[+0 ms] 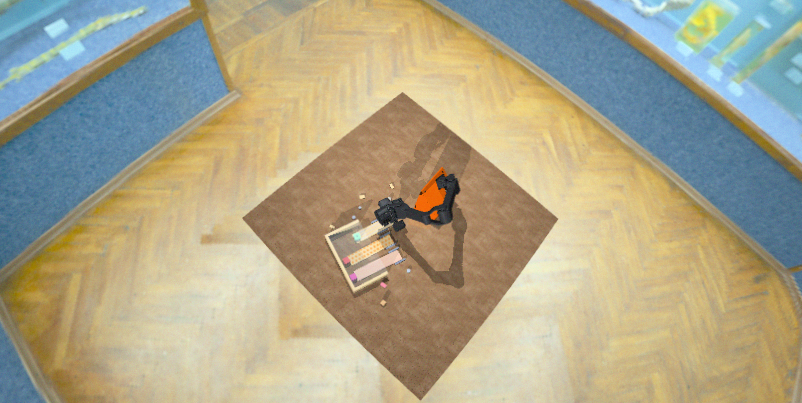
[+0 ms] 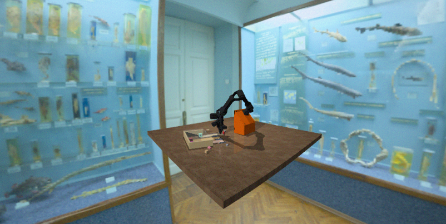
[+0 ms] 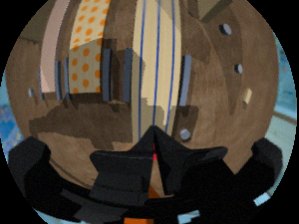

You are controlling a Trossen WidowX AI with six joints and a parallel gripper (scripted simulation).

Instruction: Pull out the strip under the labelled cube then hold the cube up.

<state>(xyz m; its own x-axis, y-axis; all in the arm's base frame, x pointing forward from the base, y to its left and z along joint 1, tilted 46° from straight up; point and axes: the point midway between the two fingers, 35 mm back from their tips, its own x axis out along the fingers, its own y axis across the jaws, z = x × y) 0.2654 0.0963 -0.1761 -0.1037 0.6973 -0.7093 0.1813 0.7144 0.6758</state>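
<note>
My gripper [image 2: 221, 132] [image 3: 152, 127] is shut on the end of the blue-lined cream strip [image 1: 370, 230] [image 3: 157, 74], which sticks out past its guides, farther than the other two strips. A teal cube [image 1: 357, 236] [image 2: 200, 134] with a pale mark stands at this strip's inner end; exact contact is too small to tell. A red cube [image 1: 345, 260] stands at the inner end of the orange-dotted strip [image 1: 367, 252] [image 3: 86, 64], and a magenta cube [image 1: 353, 276] at that of the pink strip [image 1: 381, 263] [image 3: 52, 59]. The fingertips are hidden in the top view.
A pale wooden frame [image 1: 337, 257] [image 2: 203, 144] walls in the cubes. Blue-grey guides [image 3: 184, 81] flank the strips' outer ends. Small pegs [image 3: 185, 133] and loose blocks [image 1: 383, 303] lie around the frame. The orange base [image 1: 432, 198] [image 2: 244, 125] stands behind the gripper.
</note>
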